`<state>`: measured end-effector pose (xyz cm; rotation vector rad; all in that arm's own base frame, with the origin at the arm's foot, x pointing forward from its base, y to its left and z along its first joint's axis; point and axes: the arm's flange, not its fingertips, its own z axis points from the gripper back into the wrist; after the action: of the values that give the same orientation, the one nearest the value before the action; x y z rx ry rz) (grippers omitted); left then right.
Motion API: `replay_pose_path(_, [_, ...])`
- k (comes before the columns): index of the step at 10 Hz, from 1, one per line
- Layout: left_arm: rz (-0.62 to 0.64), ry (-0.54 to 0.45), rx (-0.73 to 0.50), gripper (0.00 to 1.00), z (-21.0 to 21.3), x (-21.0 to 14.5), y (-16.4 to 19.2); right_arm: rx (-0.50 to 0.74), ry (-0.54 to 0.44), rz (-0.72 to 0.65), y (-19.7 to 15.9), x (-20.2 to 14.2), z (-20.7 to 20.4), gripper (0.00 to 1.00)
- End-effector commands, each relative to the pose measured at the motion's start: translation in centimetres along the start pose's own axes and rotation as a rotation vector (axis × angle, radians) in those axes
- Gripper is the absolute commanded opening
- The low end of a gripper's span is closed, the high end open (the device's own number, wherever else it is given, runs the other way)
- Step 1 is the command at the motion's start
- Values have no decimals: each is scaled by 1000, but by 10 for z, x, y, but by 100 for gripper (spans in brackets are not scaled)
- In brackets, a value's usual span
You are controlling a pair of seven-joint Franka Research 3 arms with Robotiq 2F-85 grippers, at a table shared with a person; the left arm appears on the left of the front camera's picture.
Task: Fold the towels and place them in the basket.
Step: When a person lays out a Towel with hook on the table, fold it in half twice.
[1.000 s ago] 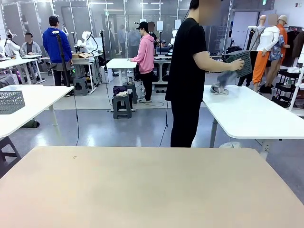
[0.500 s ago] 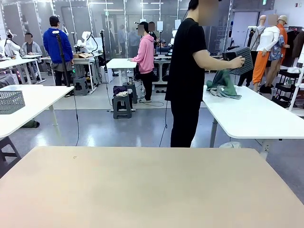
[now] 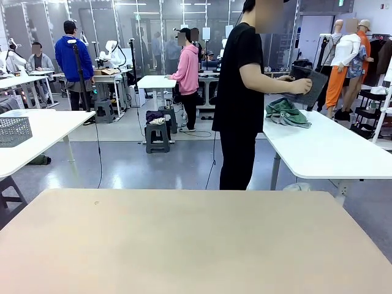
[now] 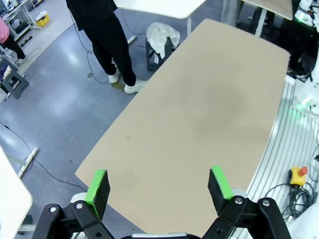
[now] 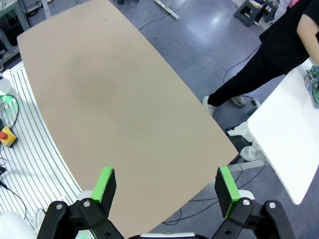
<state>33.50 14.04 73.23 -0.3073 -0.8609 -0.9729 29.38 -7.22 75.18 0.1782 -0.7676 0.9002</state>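
Note:
A person in black stands beyond my table, turned to a white table (image 3: 324, 147) at the right. The person's hands hold the dark grey basket (image 3: 308, 82) tilted above a crumpled heap of green towels (image 3: 286, 114) lying on that white table. A corner of the towels (image 5: 314, 84) shows at the right edge of the right wrist view. My left gripper (image 4: 159, 186) hangs open high over the bare beige table (image 4: 199, 114). My right gripper (image 5: 167, 188) is open too, above the same table (image 5: 109, 99), nothing between its pads.
The beige table (image 3: 196, 245) spans the foreground of the front view. A white table with a grey basket (image 3: 13, 131) stands at the left. A stool (image 3: 157, 130) and cables lie on the floor behind. Other people work farther back.
The person tipped the towels out of the basket onto the white table and lowered the basket toward the heap. Both grippers stayed still and open.

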Motion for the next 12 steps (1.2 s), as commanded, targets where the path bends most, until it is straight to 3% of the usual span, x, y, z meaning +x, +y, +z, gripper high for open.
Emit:
replay_pose_path(1, [6,2,-27,100,3,4,0,10,-5,15,0,0,0,100])
replay_pose_path(12, [-9,5,-41,100,-7,8,-8,10,10,-5,1,-2,-1,100])
